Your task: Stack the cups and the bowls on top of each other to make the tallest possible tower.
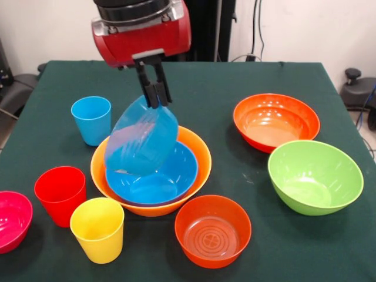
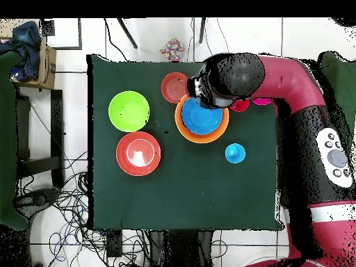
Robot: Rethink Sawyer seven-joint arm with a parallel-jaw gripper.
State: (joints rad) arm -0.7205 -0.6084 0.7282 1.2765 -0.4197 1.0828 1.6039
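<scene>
My claw (image 1: 154,88) pinches the rim of the small light blue bowl (image 1: 143,141), which hangs tilted below it over the blue bowl (image 1: 154,176) nested in the pale orange bowl (image 1: 197,147). I'd level it and centre it before letting go, so it seats flat.

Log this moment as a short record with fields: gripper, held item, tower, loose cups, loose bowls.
gripper: gripper shut on the small light blue bowl's rim
held item: small light blue bowl, tilted, above the tower
tower: blue bowl nested in pale orange bowl
loose cups: light blue cup, red cup, yellow cup
loose bowls: lime green bowl, two red-orange bowls, magenta bowl
</scene>
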